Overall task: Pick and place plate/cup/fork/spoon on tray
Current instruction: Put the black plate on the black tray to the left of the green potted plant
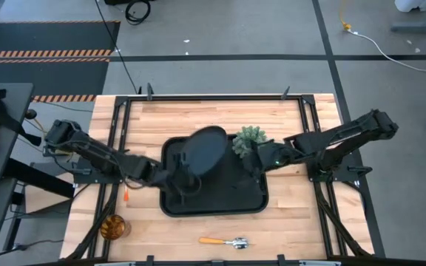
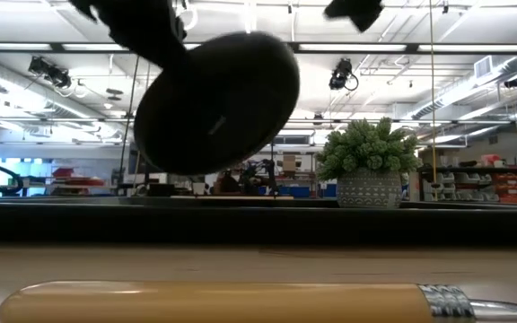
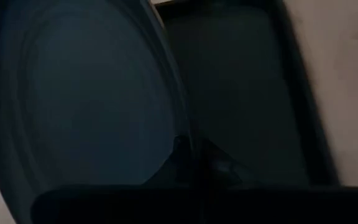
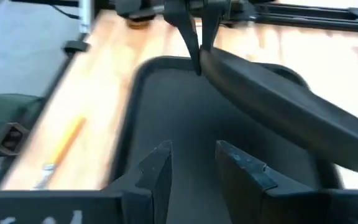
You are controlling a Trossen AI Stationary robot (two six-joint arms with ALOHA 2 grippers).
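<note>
Where the pale wooden worktop (image 1: 220,118) spreads widest, the tray (image 1: 254,201), a flat black rectangle with rounded corners and a low rim, lies at its middle with bare wood on every side. Above it the plate (image 1: 204,151), round, matte black and raised at the rim, hangs tilted in the air, clear of the tray floor, pinched at its edge by the left gripper (image 4: 197,59), whose jaws are clamped together on the rim. The right gripper (image 4: 194,165) hovers over the tray's right part near a small potted green plant (image 1: 249,139), its jaws a little apart and empty. Off the tray's left side the cup (image 1: 113,227), amber glass, stands upright near the front edge. The spoon (image 1: 224,241), yellow-orange handle and silver bowl, lies flat in front of the tray, well apart from it. The fork (image 1: 126,195) shows only as a red-orange sliver beside the left arm. No writing is readable.
</note>
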